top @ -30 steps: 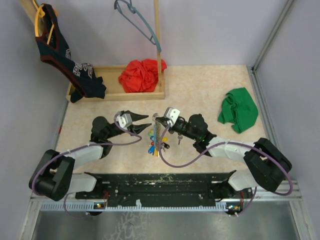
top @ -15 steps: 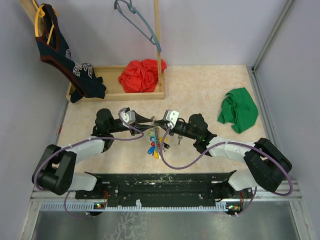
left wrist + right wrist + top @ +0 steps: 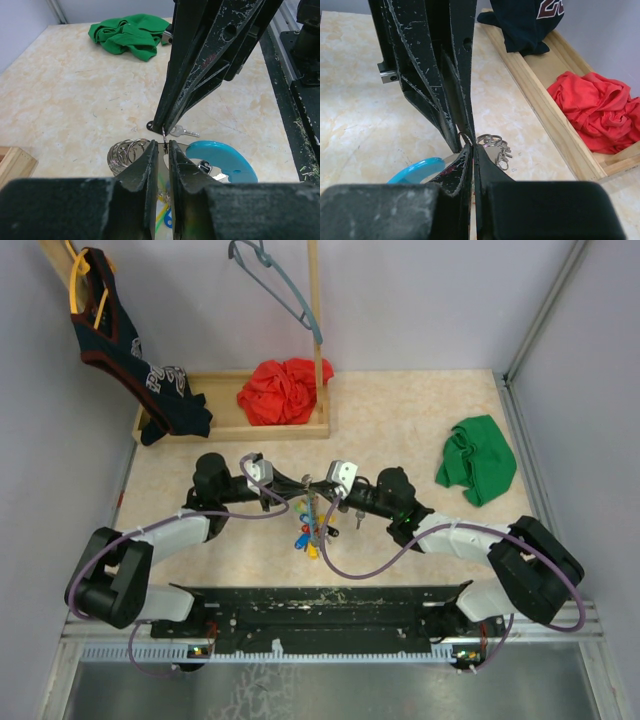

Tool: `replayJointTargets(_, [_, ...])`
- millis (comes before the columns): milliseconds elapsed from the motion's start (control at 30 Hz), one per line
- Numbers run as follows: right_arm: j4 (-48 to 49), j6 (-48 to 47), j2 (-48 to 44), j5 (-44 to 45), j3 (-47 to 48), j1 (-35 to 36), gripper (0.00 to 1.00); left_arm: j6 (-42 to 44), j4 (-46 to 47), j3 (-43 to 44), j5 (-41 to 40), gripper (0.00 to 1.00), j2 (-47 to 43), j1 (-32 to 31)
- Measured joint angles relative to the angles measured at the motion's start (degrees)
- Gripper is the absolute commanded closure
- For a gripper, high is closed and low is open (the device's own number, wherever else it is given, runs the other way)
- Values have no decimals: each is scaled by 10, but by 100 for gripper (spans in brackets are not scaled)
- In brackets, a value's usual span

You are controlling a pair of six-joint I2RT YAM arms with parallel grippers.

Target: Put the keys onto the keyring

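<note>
Left gripper [image 3: 161,148]: I've brought it in; fingers narrowed around a thin wire loop [image 3: 164,135], grip uncertain.
Right gripper [image 3: 471,150]: fingers together, tips meeting the left's.
Keyring [image 3: 220,161]: above mid-worktop at both tips, keys [image 3: 308,536] beside it.
Meaning: I judge a handover from right to left is under way.

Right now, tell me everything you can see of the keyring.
The keyring stands on edge over the tabletop between both gripper tips, from above a thin grey strip. Its light-blue section looks like flat, smooth, curved plastic, close by the gripper tips. Coloured keys bunch at its lower end. The shut right gripper pinches thin wire, seemingly its top; the left gripper flanks that spot, jaws a slit apart.
</note>
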Motion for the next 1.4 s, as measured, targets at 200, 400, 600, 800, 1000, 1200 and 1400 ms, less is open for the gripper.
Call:
replayJointTargets(200, [-12,-1,0,-4,3,0,100,3,-9,0,0,100,0,0])
replayJointTargets(400, [-26,3,-9,-3,4,0,94,8,-9,0,-2,100,0,0])
replayJointTargets(600, [-78,24,-72,30,4,0,86,19,-12,-2,-21,100,-4,0])
replayJointTargets(800, [-198,74,-153,102,19,0,76,40,-18,-14,-39,100,-15,1])
replayJointTargets(1000, [-372,127,-165,179,54,0,67,56,-19,-22,-43,100,-26,1])
replayJointTargets(1200, [-512,158,-105,221,113,-8,65,64,-19,-26,-46,100,-30,1])
replayJointTargets(1400, [-608,162,-12,238,167,-24,64,73,-31,-30,-58,100,-37,1])
